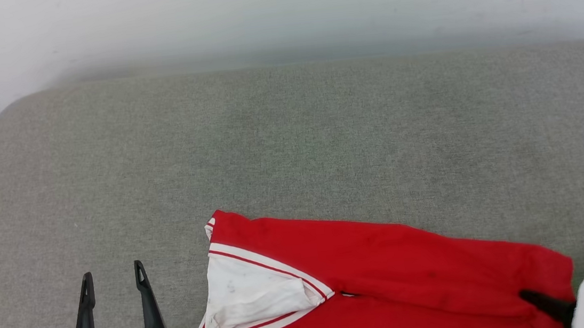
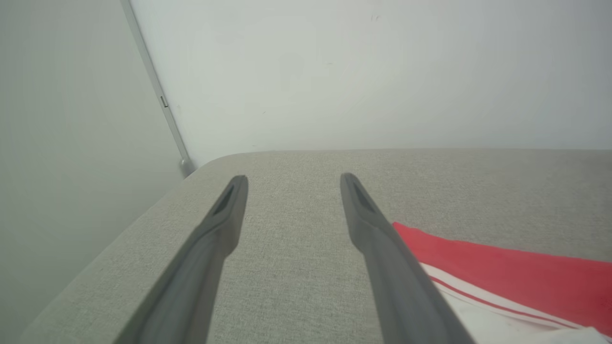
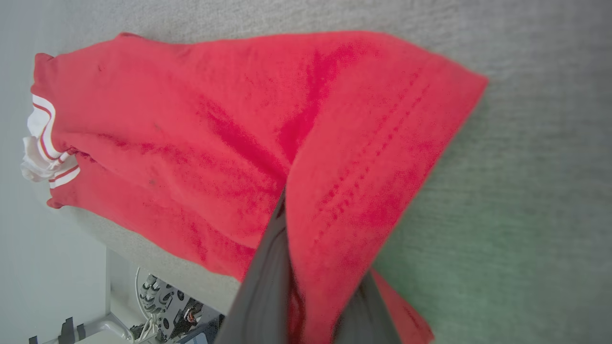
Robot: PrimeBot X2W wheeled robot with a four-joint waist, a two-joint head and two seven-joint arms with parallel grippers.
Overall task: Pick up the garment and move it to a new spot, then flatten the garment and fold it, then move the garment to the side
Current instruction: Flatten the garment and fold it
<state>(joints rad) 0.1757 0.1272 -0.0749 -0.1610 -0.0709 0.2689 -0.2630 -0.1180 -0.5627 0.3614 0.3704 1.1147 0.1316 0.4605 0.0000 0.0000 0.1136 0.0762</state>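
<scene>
Lying along the near edge of the grey fabric surface (image 1: 267,134), the red jersey (image 1: 387,262) stretches from about the middle out to the right, its length running left to right and its near part cut off by the bottom of the head view. A V-shaped neckline (image 1: 250,291) with red-and-white striped trim sits at its left end, folded partly over itself. At the right end, the right claw (image 1: 538,300) is closed on the red cloth: the right wrist view shows a fold of fabric pinched between its two dark fingers (image 3: 267,277) and draped over one of them, and that corner seems raised a little off the surface while the rest lies rumpled. The left claw (image 1: 112,269) hovers at the near left, near the neckline end but apart from it, its jaws wide with nothing between them; the left wrist view shows bare grey cloth in the gap and the jersey's striped edge to the right. Past the far edge of the surface stands a plain pale wall (image 1: 277,15)
</scene>
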